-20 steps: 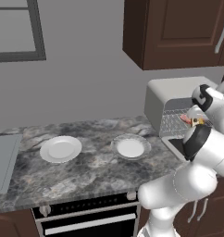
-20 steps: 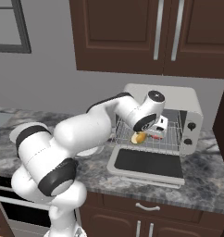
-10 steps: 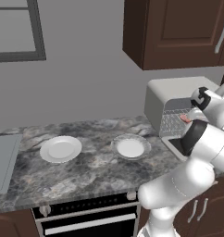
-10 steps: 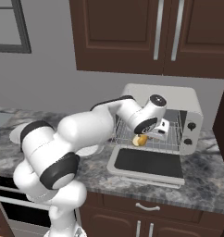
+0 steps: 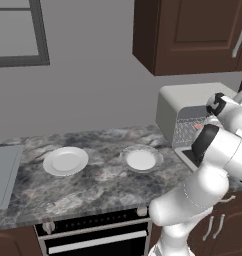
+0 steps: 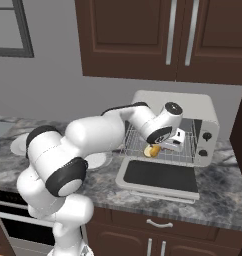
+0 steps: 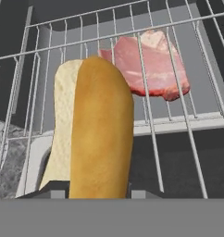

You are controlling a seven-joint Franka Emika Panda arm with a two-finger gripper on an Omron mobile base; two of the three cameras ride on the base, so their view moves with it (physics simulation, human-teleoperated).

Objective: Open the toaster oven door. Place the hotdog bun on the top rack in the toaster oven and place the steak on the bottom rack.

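Note:
The light grey toaster oven [image 6: 193, 107] stands on the counter, and its door [image 6: 160, 176] lies open and flat in front of it. My gripper [image 6: 165, 145] is at the oven mouth, shut on the golden hotdog bun [image 7: 97, 129], which sticks out past the fingers. From the right base view the bun [image 6: 152, 150] hangs just above the front of a wire rack [image 6: 138, 142]. The pink steak [image 7: 148, 65] lies flat inside, seen through the wires of the rack [image 7: 178, 99] between it and the hand. The oven [image 5: 185, 102] is also at the right of the left base view.
Two white plates [image 5: 66, 160] [image 5: 141, 159] sit on the marble counter [image 5: 93, 185] left of the oven. Dark wall cabinets [image 6: 158, 35] hang above it. A black built-in oven [image 5: 93, 235] is below the counter, and a sink edge [image 5: 3, 172] lies at the far left.
The hand has edged slightly further toward the oven opening, carrying the bun with it. The grip has stayed the same, and the door and plates have not moved.

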